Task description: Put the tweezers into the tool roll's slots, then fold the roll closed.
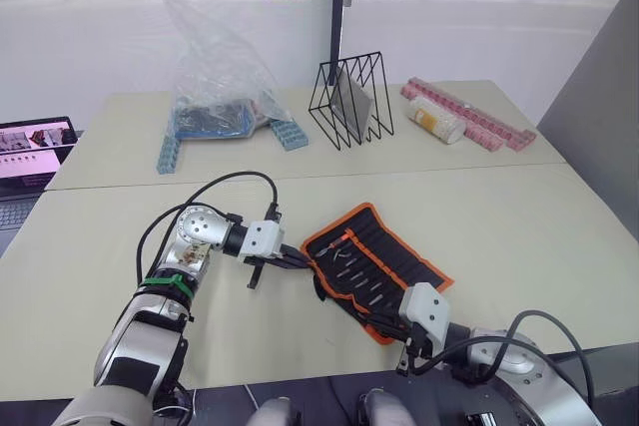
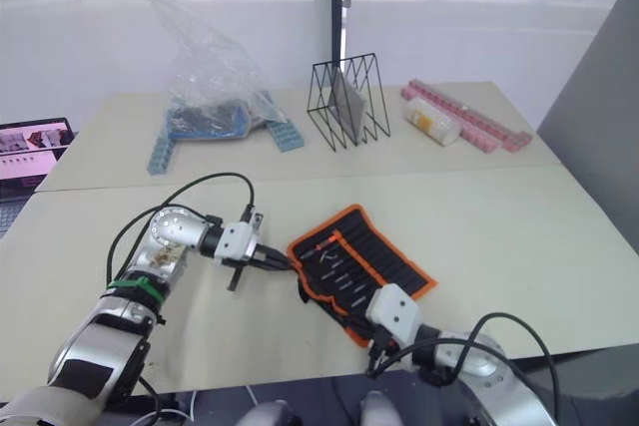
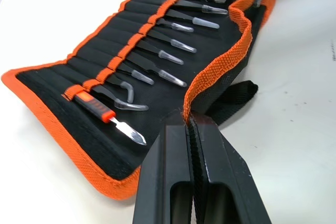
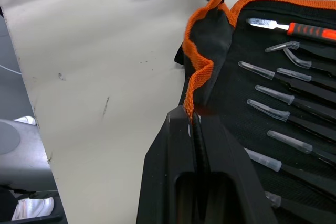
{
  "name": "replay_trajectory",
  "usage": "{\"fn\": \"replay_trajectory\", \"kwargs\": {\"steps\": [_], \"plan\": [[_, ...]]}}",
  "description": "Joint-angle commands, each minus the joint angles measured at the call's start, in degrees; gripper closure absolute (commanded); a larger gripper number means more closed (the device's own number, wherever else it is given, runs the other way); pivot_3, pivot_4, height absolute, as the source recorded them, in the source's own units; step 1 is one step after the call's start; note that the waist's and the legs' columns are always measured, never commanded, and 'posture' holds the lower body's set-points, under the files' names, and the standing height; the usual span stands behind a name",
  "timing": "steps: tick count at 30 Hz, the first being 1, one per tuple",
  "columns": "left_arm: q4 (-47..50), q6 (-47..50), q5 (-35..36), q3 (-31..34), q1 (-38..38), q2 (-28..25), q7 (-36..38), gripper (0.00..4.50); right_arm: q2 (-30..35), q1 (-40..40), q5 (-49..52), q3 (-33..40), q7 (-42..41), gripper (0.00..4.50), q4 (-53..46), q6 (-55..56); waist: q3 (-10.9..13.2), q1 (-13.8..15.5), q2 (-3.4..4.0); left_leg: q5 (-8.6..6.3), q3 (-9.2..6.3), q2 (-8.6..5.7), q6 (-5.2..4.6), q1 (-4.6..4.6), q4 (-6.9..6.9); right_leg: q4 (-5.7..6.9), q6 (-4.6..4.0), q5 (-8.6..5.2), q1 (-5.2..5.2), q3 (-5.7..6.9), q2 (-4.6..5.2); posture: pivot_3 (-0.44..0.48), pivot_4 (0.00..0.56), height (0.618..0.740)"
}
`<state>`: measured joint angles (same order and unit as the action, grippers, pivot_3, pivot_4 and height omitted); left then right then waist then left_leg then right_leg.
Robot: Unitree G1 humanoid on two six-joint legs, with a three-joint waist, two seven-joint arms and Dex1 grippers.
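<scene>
Already we have both tools pinched shut on the tool roll (image 1: 374, 266), the left tool (image 3: 191, 129) and right tool (image 4: 191, 116) each gripping its orange-piped near edge. It lies open on the tabletop (image 1: 519, 226), tweezers (image 3: 168, 51) slotted. The fabric looks soft and light, so we judge it folds best lifted by that edge.

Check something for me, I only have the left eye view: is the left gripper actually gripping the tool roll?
Observer: Yes. In the left wrist view, the left gripper is shut on the orange edge piping of the tool roll.
Operator: And the right one?
Observer: The right gripper is shut on that same edge, farther along. The piping buckles between the two.
Operator: Are the tweezers seated?
Observer: The tweezers sit in the slots with clear caps on their tips, next to an orange-handled knife.
</scene>
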<state>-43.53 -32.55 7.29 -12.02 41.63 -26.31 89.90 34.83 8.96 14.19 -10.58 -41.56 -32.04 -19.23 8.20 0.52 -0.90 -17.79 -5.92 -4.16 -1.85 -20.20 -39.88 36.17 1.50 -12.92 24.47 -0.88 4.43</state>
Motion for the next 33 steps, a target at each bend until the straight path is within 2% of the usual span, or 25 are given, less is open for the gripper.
{"fn": "replay_trajectory", "kwargs": {"steps": [1, 7, 12, 17, 21, 27, 33], "plan": [[6.1, 2.2, 2.19, 0.93, -2.56, -1.63, -0.13, 4.47, -0.33, -1.42, -0.76, 0.49, 0.8, 4.5, -0.59, 0.51, 0.0, -0.02, 0.0, 0.0, 0.0, 0.0, 0.0, 0.0, 0.0, 0.0, 0.0, 0.0, 0.01, 0.0, 0.0, 0.0, 0.15, 0.724], [19.84, 9.56, 4.79, 2.92, -10.95, -6.61, -3.38, 4.47, -0.05, -4.34, -3.25, 0.78, 0.59, 4.5, 2.08, 2.91, 0.0, -0.31, 0.01, 0.0, 0.0, 0.02, 0.01, 0.0, 0.02, 0.02, 0.0, 0.0, 0.05, -0.05, 0.0, 0.0, 0.15, 0.724], [35.26, 17.54, 7.31, 5.61, -21.62, -12.12, -8.0, 4.47, -0.19, -8.07, -4.8, -0.78, -0.81, 4.5, 4.72, 5.73, 0.0, -0.93, 0.04, 0.0, 0.0, 0.06, 0.02, 0.01, 0.09, 0.02, -0.01, 0.0, 0.12, -0.12, 0.0, 0.0, 0.15, 0.724], [51.02, 27.39, 10.14, 9.51, -34.02, -16.29, -14.86, 4.47, -1.47, -12.98, -8.63, -4.49, -1.49, 4.5, 7.45, 10.01, 0.03, -1.14, 0.07, -0.01, 0.0, 0.07, 0.02, 0.0, 0.11, 0.02, -0.01, 0.0, 0.14, -0.15, 0.02, 0.0, 0.15, 0.724], [62.04, 34.97, 12.61, 12.63, -43.15, -17.04, -21.63, 4.47, -4.07, -18.06, -10.23, -6.79, -2.11, 4.5, 10.8, 12.34, 0.05, -1.22, 0.1, -0.01, 0.01, 0.07, 0.04, 0.0, 0.14, 0.01, -0.02, 0.0, 0.15, -0.19, 0.04, 0.0, 0.15, 0.724], [71.07, 41.66, 14.02, 13.31, -49.47, -16.93, -27.53, 4.47, -3.43, -19.78, -10.0, -6.31, -4.84, 4.5, 12.62, 14.66, 0.07, -0.51, 0.14, -0.03, 0.01, 0.05, 0.03, 0.0, 0.14, -0.01, -0.02, 0.01, 0.11, -0.13, 0.09, 0.0, 0.15, 0.724], [71.36, 46.05, 14.37, 12.01, -48.53, -16.56, -30.17, 4.47, -0.6, -18.05, -8.23, -3.91, -7.49, 4.5, 12.19, 13.69, 0.07, -0.36, 0.15, -0.03, 0.01, 0.06, 0.05, 0.01, 0.15, -0.01, -0.03, 0.01, 0.11, -0.13, 0.09, 0.0, 0.15, 0.724]]}}
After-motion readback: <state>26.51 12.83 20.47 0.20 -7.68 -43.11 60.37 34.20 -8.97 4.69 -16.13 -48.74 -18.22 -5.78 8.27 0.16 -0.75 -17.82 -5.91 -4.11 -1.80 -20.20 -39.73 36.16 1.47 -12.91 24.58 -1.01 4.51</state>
